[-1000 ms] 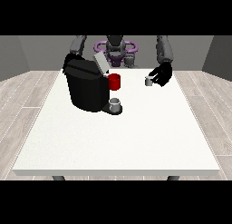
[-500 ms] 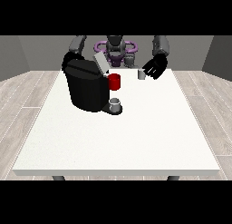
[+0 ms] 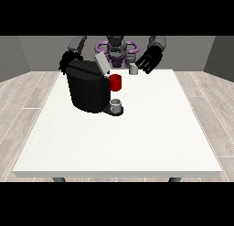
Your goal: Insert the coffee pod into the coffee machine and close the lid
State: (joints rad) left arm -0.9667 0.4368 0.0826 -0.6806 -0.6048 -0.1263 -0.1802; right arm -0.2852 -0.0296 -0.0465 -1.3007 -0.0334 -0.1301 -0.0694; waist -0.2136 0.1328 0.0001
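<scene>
The white worktop (image 3: 119,138) fills most of the front view, with the robot at its far edge.

The black coffee machine (image 3: 87,90) stands on the far left part of the worktop. Its grey lid (image 3: 101,64) is raised and tilted up toward the far side, so the top of the machine is open. A red part (image 3: 115,82) shows on the right face of the machine, above a low base that projects to the right. A small grey cup (image 3: 116,104) stands on that base.

The coffee pod (image 3: 133,69), a small grey cylinder, is off the worktop, near the far edge and to the right of the raised lid. It sits just beside the fingers of the hand at the view's right (image 3: 149,60). That hand is raised above the worktop with its fingers spread and pointing down toward the left. Whether the fingers actually touch or pinch the pod cannot be told from this view. The pod is apart from the machine and is not in it.

The hand at the view's left (image 3: 66,61) is at the far left corner of the machine, close behind its top edge. The lie of its fingers cannot be told.
</scene>
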